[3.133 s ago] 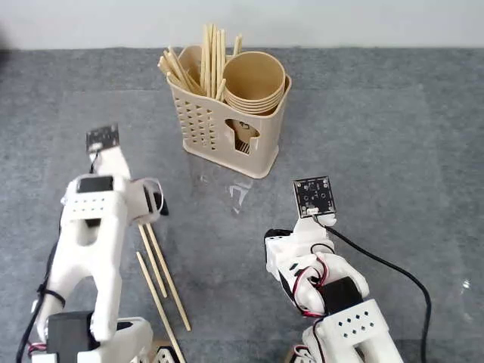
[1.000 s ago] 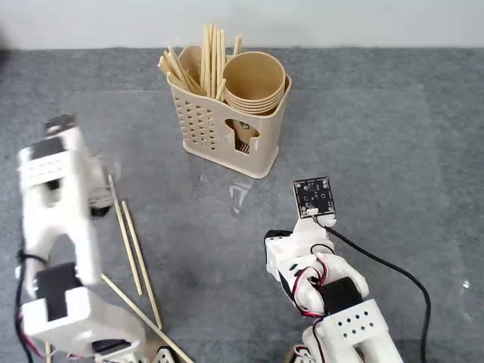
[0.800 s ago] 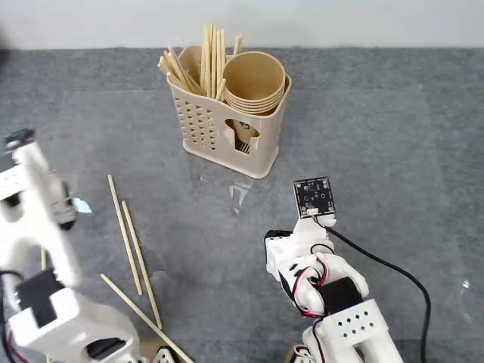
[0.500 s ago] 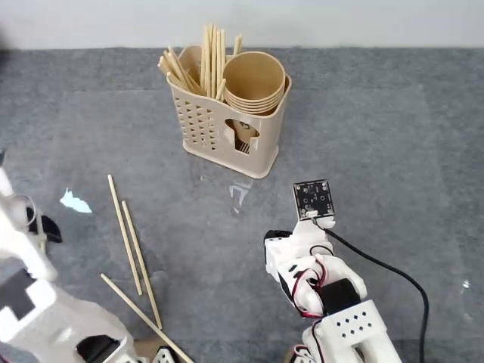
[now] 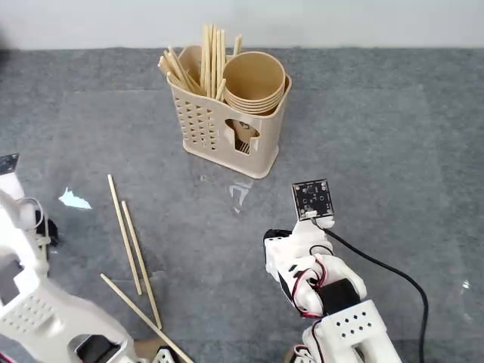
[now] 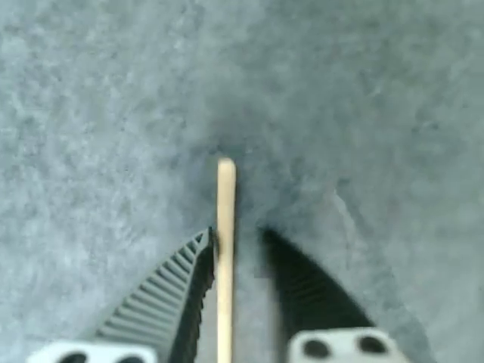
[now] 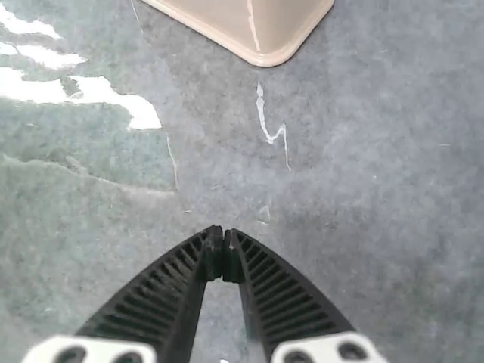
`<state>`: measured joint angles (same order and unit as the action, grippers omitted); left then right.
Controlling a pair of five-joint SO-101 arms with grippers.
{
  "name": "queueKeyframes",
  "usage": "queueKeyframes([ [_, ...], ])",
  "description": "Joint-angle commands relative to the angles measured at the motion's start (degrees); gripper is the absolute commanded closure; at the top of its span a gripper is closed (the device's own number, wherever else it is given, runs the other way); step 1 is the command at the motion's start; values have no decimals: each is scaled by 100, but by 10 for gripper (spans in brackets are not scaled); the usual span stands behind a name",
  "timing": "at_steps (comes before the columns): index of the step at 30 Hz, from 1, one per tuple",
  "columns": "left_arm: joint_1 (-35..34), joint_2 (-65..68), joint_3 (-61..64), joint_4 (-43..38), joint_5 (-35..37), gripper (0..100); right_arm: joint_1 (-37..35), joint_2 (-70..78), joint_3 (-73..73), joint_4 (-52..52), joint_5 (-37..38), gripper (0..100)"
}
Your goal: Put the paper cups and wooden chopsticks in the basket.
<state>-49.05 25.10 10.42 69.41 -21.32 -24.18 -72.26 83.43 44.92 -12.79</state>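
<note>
Now straddling one wooden chopstick [image 6: 225,193] with left gripper [image 6: 236,234] spread.
Centre first, squeeze gently, lift level toward basket [image 5: 227,140]; right gripper [image 7: 224,236] pressed together, empty.

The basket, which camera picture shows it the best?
The high view. It shows the whole basket from above, with the paper cups and chopsticks standing inside. The right wrist view catches just a bottom corner of the basket. The left wrist view faces a lone chopstick instead.
</note>
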Motion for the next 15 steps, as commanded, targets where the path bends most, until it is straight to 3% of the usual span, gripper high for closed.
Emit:
queueKeyframes([
  [1, -9, 343, -31, -141, -26, 988, -4, -75, -44, -127, 79, 990],
  [8, 255, -404, -22, 615, 378, 988, -4, -75, -44, -127, 79, 990],
  [15, 1002, -1873, -22, 1398, 932, 988, -4, -75, -44, -127, 79, 990],
])
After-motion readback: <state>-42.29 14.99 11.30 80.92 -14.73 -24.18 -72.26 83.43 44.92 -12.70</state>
